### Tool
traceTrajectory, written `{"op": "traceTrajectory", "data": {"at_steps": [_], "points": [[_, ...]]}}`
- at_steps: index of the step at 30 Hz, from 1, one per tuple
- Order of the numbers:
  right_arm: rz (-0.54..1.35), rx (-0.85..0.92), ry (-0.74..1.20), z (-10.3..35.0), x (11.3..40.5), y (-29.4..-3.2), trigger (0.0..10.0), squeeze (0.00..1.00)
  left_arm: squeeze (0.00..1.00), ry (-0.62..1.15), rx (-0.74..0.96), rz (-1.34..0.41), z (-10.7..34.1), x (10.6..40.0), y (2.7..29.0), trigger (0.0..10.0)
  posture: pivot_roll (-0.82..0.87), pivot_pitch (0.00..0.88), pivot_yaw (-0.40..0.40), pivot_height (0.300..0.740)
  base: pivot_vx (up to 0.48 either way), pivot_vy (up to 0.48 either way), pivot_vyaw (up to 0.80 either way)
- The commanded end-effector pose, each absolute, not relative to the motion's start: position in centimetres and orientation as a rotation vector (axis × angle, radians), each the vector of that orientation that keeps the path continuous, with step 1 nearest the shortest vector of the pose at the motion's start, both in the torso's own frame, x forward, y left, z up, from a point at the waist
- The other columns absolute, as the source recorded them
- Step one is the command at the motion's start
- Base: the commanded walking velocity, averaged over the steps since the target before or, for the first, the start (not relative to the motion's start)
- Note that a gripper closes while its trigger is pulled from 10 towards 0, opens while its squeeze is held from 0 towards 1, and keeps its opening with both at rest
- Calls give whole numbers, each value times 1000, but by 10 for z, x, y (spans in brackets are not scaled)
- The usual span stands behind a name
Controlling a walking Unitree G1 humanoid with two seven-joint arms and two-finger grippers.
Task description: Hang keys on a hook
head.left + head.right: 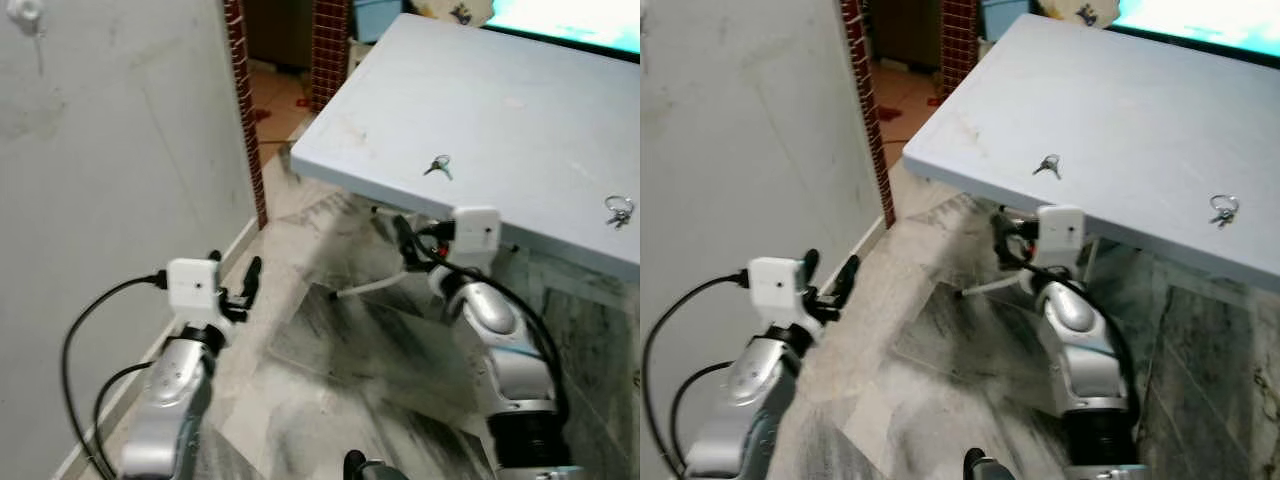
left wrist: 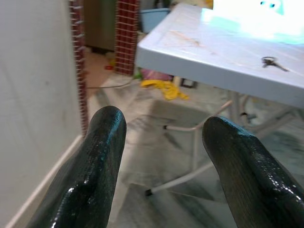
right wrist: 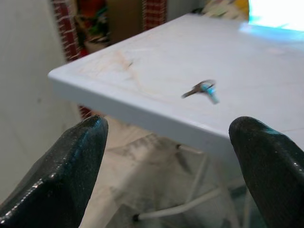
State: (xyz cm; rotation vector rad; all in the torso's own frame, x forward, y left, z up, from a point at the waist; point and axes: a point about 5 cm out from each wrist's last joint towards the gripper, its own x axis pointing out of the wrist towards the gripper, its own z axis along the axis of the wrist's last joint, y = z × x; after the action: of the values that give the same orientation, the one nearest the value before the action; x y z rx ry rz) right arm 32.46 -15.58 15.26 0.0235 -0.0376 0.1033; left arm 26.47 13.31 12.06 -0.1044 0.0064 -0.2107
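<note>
Keys (image 1: 437,166) lie flat on the pale table (image 1: 500,100), near its front edge, touching nothing else. In my right wrist view they blur; I make out a ring and a bluish tag or blade, no more. A second bunch of keys (image 1: 618,211) sits further along the same front edge, to my right, small and hard to read.

My right gripper (image 3: 166,156) is held in front of the table edge, a little above the level of the top, fingers spread wide and empty, the keys seen between them but well apart. In the head views its fingers are mostly hidden behind the white camera block on my wrist.

My left gripper (image 1: 238,285) is out over the marble floor (image 1: 330,390) near the grey wall (image 1: 110,150), fingers parted, nothing held.

High on that wall, at the corner of the left eye view, a small white fitting (image 1: 24,14) is cut off by the frame; I cannot tell whether it is the hook.

Table legs (image 2: 190,142) show beneath the top.
</note>
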Motion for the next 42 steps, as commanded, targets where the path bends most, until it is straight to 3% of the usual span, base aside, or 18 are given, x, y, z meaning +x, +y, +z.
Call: {"op": "traceTrajectory", "data": {"at_steps": [1,13,30,42], "points": [[125,27,-48,156,324,-149,10000,0,0,17,-96,-192,119,263,138,10000,87,138,-2,740,0,0,-700],[106,86,-58,162,326,-149,10000,0,0,6,-88,-193,120,262,140,10000,92,145,-1,740,0,0,-91],[41,110,-64,160,325,-158,10000,0,0,15,-77,-206,118,261,140,10000,90,146,4,740,310,0,0],[36,102,-58,159,325,-158,10000,0,0,17,-77,-213,118,261,138,10000,88,146,6,740,323,0,-496]]}}
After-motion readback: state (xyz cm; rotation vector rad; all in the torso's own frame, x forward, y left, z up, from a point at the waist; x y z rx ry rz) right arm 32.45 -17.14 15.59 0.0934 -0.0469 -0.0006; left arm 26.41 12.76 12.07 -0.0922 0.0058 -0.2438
